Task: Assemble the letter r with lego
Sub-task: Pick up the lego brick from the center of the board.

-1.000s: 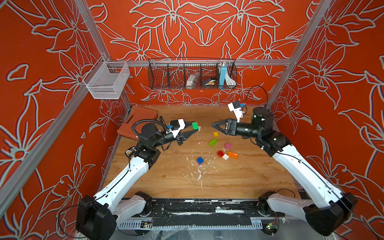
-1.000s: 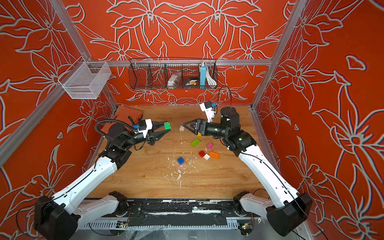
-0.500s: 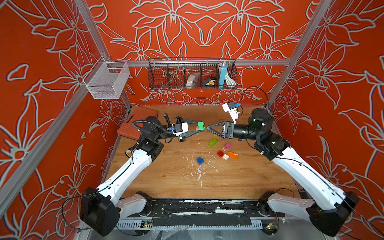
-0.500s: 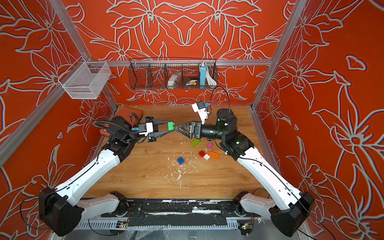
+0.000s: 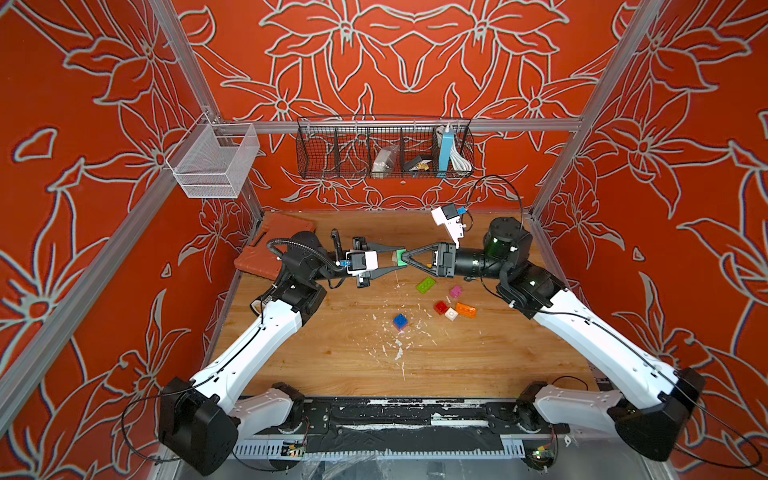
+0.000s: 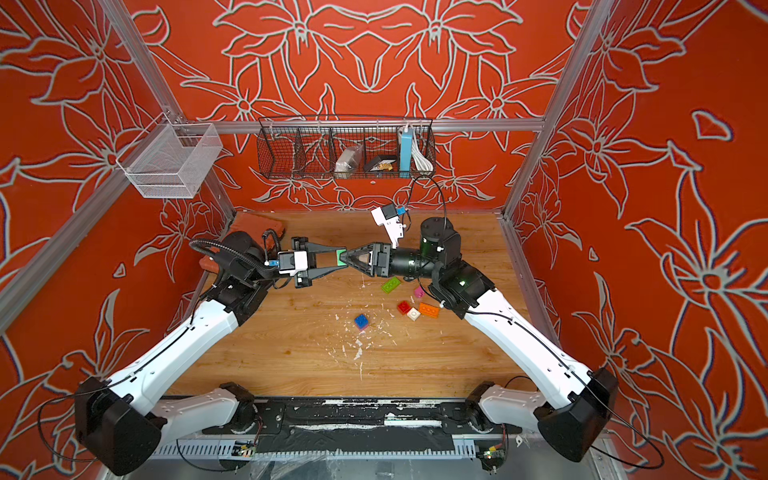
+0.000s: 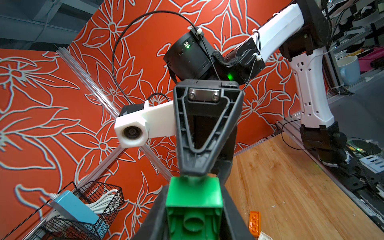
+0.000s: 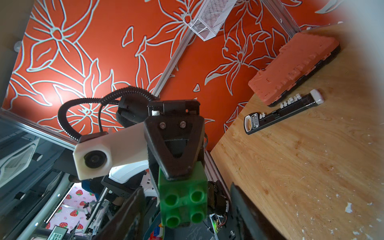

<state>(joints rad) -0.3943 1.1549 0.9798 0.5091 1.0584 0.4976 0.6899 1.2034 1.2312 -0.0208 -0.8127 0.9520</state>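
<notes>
My left gripper (image 5: 395,260) is shut on a green lego brick (image 5: 400,257), held in the air above the far middle of the table. The left wrist view shows the brick's hollow underside (image 7: 194,207) pinched between both fingers. My right gripper (image 5: 406,258) meets it tip to tip, jaws open on either side of the brick. In the right wrist view its studded face (image 8: 182,199) shows a gap to each finger (image 8: 128,216). Loose lego lies on the table: lime (image 5: 426,285), pink (image 5: 456,291), red (image 5: 441,307), white (image 5: 451,314), orange (image 5: 466,310), blue (image 5: 400,321).
A ribbed orange case (image 5: 266,257) lies at the far left, with a black bit holder (image 8: 284,111) beside it. White flecks (image 5: 399,353) litter the table's middle. A black wire basket (image 5: 384,149) and a white mesh basket (image 5: 214,160) hang on the walls.
Both grippers have moved toward each other until their tips meet. The right gripper's jaws have narrowed round the green brick. The left gripper has kept its hold.
</notes>
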